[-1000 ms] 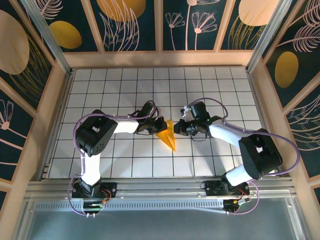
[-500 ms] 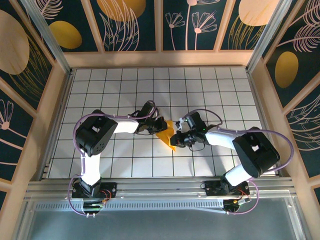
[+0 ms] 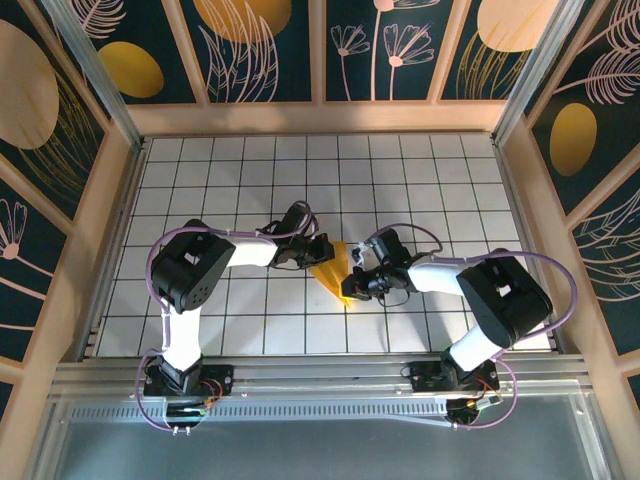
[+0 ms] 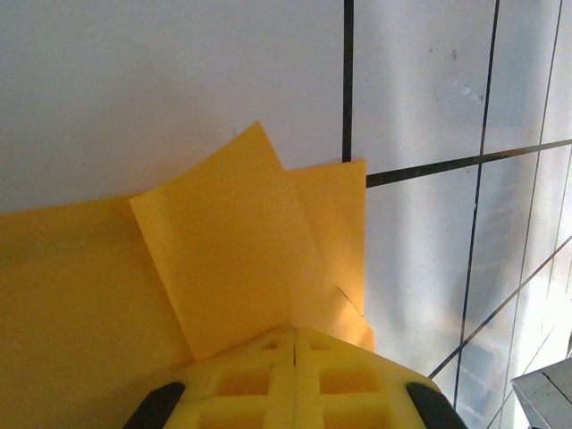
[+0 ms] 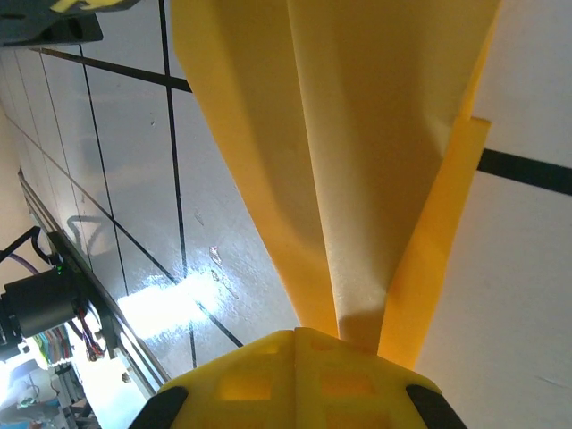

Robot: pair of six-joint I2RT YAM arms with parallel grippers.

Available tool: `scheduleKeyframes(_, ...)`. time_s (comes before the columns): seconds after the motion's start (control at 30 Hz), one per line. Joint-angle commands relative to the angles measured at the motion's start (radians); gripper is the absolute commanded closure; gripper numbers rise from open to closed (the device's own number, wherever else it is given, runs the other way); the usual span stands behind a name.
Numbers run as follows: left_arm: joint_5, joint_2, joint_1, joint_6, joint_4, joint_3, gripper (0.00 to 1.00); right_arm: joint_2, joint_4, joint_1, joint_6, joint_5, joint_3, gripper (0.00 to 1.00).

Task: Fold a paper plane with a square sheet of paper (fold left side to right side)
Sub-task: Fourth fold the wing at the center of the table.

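The plane (image 3: pixel 336 270) lies near the middle of the table (image 3: pixel 420 180), already a narrow orange-yellow wedge with its broad end toward 12 o'clock and its point toward 6. The left claw (image 3: pixel 320 256) sits at its 10 o'clock edge and the right claw (image 3: pixel 352 284) at its 4 o'clock edge, so the two face each other across the paper. In the left wrist view the left claw (image 4: pixel 293 332) is fully closed, with its tips over overlapping layers of the plane (image 4: pixel 232 250), one flap splayed toward 11 o'clock. Whether it nips the paper or only presses it flat I cannot tell. In the right wrist view the right claw (image 5: pixel 295 332) is also fully closed. A raised ridge of the plane (image 5: pixel 357 134) runs straight into its tips at 6 o'clock, so it looks to be pinching that fold, with a thinner strip beside it toward 4 o'clock. I judge the early folds done and a lengthwise left-over-right fold in hand, the paper tented rather than flat. The next move probably calls for one claw to pin the paper while the other carries the loose side across toward 3 o'clock. The edges should be matched before pressing the crease. The thin sheet could slide, buckle or tear if pulled hard.
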State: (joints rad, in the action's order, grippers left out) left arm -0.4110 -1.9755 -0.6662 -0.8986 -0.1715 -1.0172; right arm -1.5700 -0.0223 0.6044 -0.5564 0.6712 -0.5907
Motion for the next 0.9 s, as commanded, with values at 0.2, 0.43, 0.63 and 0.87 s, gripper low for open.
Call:
scheduleKeyframes(0.2,0.058,-0.038,-0.002,0.002,0.09,0.023,1.0,-0.003,0.028,0.016,0.016,-0.024,0.02,1.0)
scheduleKeyframes(0.43,0.058,-0.043,-0.002,0.002,0.092,0.02,1.0,0.007,0.042,0.021,0.017,-0.033,0.028,1.0)
scheduleKeyframes(0.63,0.059,-0.045,-0.003,0.004,0.095,0.017,1.0,0.006,0.046,0.026,0.016,-0.03,0.029,1.0)
scheduleKeyframes(0.87,0.058,-0.046,-0.003,0.003,0.095,0.017,1.0,0.018,0.055,0.026,0.014,-0.041,0.04,1.0)
